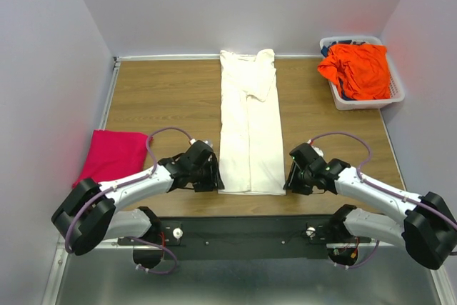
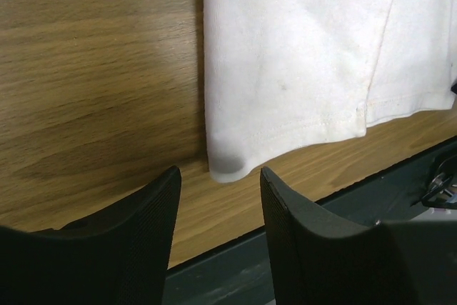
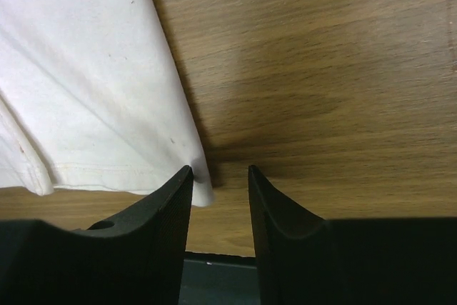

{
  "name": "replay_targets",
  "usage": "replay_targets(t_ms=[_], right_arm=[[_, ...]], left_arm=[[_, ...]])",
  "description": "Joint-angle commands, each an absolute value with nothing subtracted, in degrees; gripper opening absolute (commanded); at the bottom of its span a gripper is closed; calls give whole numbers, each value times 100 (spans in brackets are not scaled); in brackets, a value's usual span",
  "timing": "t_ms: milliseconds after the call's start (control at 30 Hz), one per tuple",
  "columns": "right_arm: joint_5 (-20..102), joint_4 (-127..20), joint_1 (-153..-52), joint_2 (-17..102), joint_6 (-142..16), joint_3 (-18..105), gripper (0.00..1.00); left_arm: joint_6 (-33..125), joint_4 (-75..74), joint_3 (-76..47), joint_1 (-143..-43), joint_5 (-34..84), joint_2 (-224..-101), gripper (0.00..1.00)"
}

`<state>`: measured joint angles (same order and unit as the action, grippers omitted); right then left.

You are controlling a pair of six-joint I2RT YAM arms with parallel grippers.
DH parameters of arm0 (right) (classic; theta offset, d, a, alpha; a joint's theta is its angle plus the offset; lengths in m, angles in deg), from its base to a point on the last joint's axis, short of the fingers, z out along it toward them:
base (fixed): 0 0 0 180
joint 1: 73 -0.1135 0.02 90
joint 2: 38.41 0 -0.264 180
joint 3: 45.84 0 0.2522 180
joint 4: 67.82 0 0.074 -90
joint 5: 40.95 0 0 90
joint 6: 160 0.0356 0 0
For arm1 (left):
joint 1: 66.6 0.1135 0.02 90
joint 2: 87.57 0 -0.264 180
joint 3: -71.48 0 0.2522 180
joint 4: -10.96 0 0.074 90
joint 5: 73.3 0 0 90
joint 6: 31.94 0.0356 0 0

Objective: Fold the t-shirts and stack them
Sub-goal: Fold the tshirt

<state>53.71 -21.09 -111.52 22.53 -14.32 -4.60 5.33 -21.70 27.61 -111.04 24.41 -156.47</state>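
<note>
1. The large cream-white cloth t-shirt (image 1: 248, 126) is folded into a long narrow strip and lies flat down the middle of the brown wooden table (image 1: 164, 98). Its collar end sits up by the back wall and its hem is just short of the near edge.
2. The left pincer (image 2: 220, 173) is released, fingers apart. The shirt's near-left hem corner lies flat on the wood just ahead of the gap, not gripped.
3. The right pincer (image 3: 220, 171) is also released. The near-right hem corner sits right at the tip of one finger, lying loose on the table.
4. Edges: a thin band of wood shows between the hem and the dark rail (image 2: 357, 198) along the table's front.
5. Room: there's bare wood on both sides of the strip, wide open on the left and on the right.
6. The magenta-pink cloth t-shirt (image 1: 113, 153) is folded at the left edge of the table, against the wall and well apart from the white one.
7. The bright orange cloth t-shirt (image 1: 360, 69) is bunched up in the white plastic lattice basket (image 1: 365, 103) in the far right corner, with a bit of dark blue cloth poking out under it.
</note>
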Motion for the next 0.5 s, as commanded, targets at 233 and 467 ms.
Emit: replay_targets(t_ms=[233,467], right_arm=[[5002,-2189,-11114,2443,-1507,-641,44],[4615,-2418,-11123,2522,-1542,-712,44]], left_arm=[[348,-1686,2977,-11063,2575,-15823,47],[278,-1607,3082,-11054,2593,-15929,39]])
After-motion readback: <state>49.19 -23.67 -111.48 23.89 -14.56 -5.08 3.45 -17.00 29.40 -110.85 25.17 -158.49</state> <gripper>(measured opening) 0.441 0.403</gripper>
